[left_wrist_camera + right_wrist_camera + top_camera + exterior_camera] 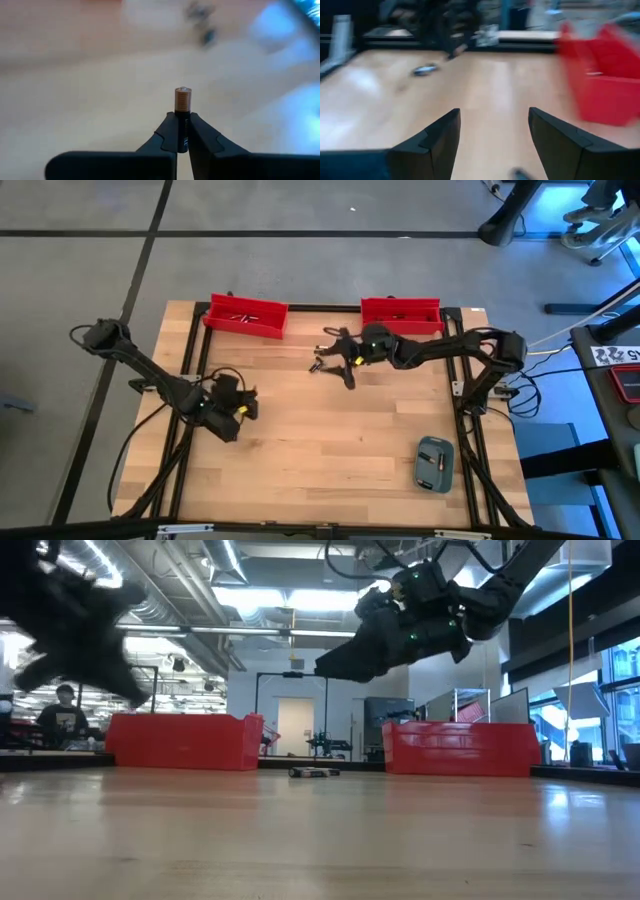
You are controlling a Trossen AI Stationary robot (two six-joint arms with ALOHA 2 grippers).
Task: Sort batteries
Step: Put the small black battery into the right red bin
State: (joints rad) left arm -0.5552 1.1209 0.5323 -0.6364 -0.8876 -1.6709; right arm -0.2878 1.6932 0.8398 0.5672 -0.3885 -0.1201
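A few small dark batteries [319, 364] lie loose on the wooden table between the two red bins; the low view shows the batteries [313, 772] on the far part of the table. My right gripper [337, 358] hovers open just right of them, raised above the table [335, 662]. In its wrist view the open gripper [494, 135] looks over the batteries [425, 69] and the left red bin. My left gripper [240, 406] is over the table's left half, shut on one battery [183, 99]. My left gripper pinches a single battery between its two fingertips [170, 130] at the dark lower body [182, 134]. The copper-coloured end with its silvery cap [183, 97] sticks out past the fingertips, in line with the fingers. The battery is lifted clear of the table.
Two red bins stand along the far edge, the left one [245, 316] and the right one [400, 313]. A grey-blue rounded case [435, 463] lies near the right near corner. Bare wood spans the table's middle [330, 440]. A person [62, 715] shows beyond the table.
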